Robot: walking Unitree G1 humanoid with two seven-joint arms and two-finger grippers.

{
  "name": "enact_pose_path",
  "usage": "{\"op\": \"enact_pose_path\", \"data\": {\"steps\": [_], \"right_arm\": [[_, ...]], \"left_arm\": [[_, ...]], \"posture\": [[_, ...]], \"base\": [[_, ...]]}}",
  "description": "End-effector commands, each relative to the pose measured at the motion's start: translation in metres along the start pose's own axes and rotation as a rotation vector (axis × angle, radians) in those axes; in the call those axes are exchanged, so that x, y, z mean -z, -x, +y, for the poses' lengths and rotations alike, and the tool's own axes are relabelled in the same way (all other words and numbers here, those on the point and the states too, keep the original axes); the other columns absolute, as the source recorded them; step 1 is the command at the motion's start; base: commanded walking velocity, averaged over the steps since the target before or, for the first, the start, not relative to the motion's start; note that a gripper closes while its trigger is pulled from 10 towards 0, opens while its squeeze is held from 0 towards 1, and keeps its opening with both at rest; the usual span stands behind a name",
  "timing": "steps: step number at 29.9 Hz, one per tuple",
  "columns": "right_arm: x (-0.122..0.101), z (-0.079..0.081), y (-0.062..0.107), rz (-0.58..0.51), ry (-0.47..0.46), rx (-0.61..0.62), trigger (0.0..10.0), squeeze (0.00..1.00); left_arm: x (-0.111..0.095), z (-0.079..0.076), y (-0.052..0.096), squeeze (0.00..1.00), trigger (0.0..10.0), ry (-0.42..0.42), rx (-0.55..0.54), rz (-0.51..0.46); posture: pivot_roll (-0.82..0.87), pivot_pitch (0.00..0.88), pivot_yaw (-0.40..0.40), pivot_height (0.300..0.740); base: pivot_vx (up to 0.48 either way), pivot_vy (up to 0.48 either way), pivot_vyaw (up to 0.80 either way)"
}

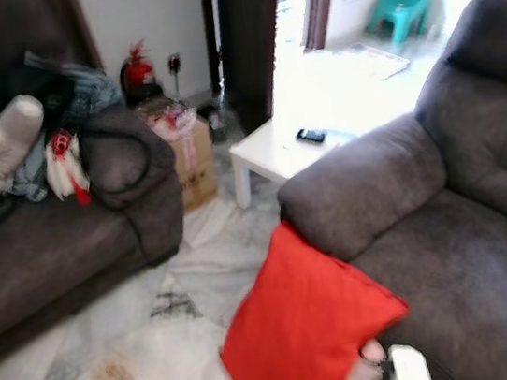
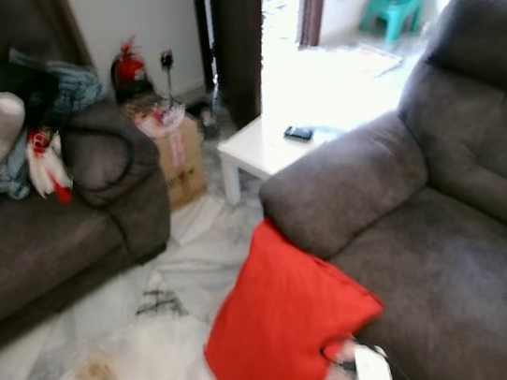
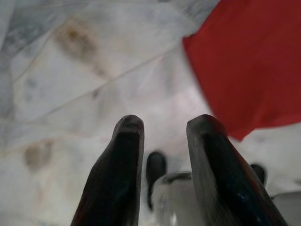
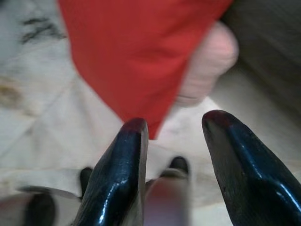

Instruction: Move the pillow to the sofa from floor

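We note a plain red pillow (image 1: 301, 330) tilted against the sofa (image 1: 432, 250) at five o'clock. Left gripper (image 3: 164, 136) and right gripper (image 4: 175, 127) gape, holding nothing.

White low table (image 1: 263, 154) beside doorway, dark remote (image 1: 310, 135) on top. Fire extinguisher (image 1: 137, 72) against wall. Cardboard box (image 1: 192, 159) beside it. Teal chair (image 1: 401, 7) beyond doorway.
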State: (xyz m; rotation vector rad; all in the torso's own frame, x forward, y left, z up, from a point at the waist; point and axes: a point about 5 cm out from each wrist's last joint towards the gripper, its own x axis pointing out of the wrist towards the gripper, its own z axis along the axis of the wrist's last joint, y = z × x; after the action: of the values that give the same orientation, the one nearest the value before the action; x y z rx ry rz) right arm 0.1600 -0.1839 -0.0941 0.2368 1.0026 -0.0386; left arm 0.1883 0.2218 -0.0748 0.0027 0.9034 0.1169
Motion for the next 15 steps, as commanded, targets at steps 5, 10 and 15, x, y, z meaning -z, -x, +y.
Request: {"op": "enact_pose_path", "data": {"steps": [5, 10, 15], "right_arm": [[-0.0004, -0.0023, 0.0005, -0.002, -0.007, 0.007, 10.0, 0.0], [-0.0007, -0.0024, 0.0005, -0.005, -0.005, 0.007, 10.0, 0.0], [-0.0003, -0.0026, 0.0006, -0.004, 0.0, 0.007, 10.0, 0.0]], "left_arm": [[0.0078, -0.0002, 0.0014, 0.0, 10.0, 0.015, -0.002, 0.022], [0.008, 0.0, 0.0015, 0.0, 10.0, 0.013, -0.001, 0.022], [0.0093, 0.0001, 0.0017, 0.0, 10.0, 0.008, 0.004, 0.032]], "posture": [[0.06, 0.0, -0.047, 0.74], [0.06, 0.0, -0.047, 0.74], [0.07, 0.0, -0.047, 0.74]], "base": [[0.283, 0.0, -0.48], [0.282, 0.0, -0.25], [0.105, 0.0, 0.0]]}}
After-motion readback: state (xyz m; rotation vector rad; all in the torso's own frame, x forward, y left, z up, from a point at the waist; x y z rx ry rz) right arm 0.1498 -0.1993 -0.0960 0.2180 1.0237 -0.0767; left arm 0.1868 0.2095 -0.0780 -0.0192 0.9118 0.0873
